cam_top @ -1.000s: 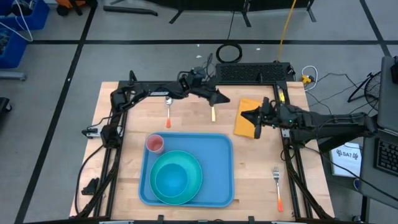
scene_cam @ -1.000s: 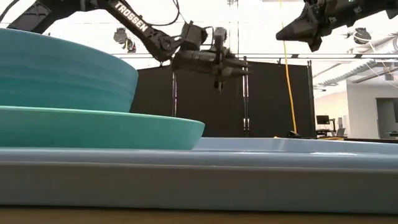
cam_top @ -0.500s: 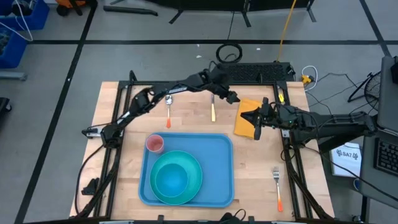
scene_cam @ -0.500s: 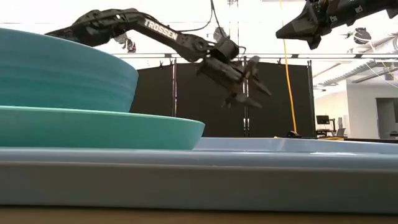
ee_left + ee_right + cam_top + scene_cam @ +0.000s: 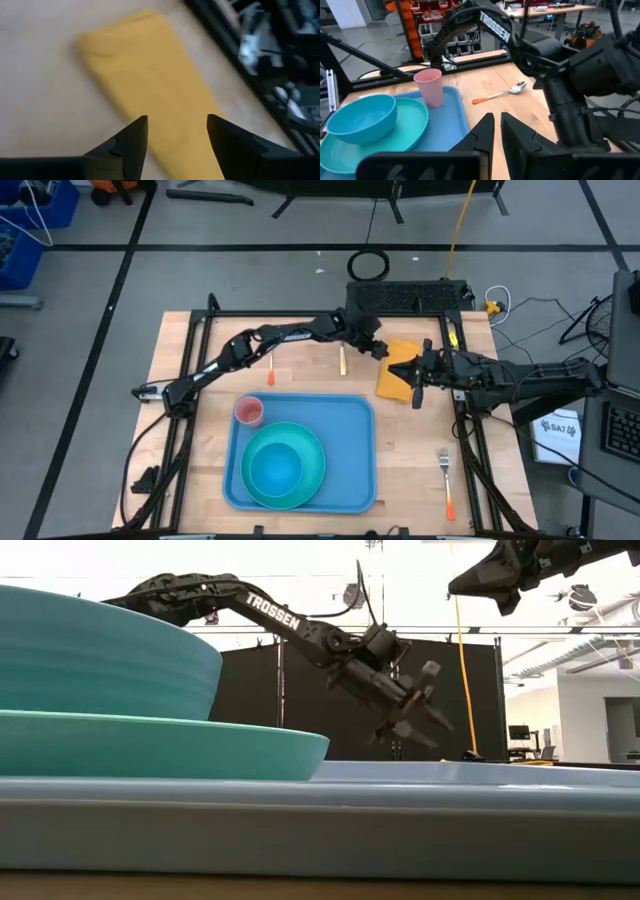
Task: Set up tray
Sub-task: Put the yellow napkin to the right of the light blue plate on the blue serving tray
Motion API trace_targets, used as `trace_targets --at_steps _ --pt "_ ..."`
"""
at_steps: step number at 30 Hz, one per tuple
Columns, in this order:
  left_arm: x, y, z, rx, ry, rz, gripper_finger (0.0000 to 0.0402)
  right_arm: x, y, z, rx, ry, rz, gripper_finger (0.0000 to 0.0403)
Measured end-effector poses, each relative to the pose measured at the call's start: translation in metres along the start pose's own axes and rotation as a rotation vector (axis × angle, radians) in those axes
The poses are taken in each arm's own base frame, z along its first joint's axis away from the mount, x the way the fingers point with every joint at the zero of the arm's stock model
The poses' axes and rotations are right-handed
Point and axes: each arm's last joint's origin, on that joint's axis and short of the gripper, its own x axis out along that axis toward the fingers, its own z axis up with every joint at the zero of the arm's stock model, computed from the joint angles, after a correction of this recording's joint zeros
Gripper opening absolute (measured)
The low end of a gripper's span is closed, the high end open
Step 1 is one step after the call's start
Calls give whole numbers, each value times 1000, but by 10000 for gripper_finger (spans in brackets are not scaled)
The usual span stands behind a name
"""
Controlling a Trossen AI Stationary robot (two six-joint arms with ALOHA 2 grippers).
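- tray [image 5: 352, 440]: big flat light-blue rectangle, rounded corners, raised rim, at worktop [image 5: 200, 375] front edge; holds teal plate [image 5: 312, 470], bowl [image 5: 275, 466], pink cup [image 5: 249, 412].
- my left jaws [image 5: 381, 350] half open, over orange-yellow napkin [image 5: 396, 367] near back right corner.
- my right jaws [image 5: 414, 370] nearly closed, empty, above the napkin.

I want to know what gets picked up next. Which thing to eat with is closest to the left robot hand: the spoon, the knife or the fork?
The knife, with the yellowish handle. It lies just beside the left gripper. The spoon is farther away, and the fork is far off.
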Motion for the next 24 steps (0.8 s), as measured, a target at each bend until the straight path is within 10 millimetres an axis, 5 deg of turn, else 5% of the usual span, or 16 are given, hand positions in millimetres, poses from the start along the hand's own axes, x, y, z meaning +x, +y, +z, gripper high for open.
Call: trace_targets --at_steps 8,24 --pt "17 -44 -24 102 34 -87 207 1 0 -2 38 23 -7 27" --pt "21 -54 -62 126 224 153 207 0 -3 -12 110 117 -56 27"
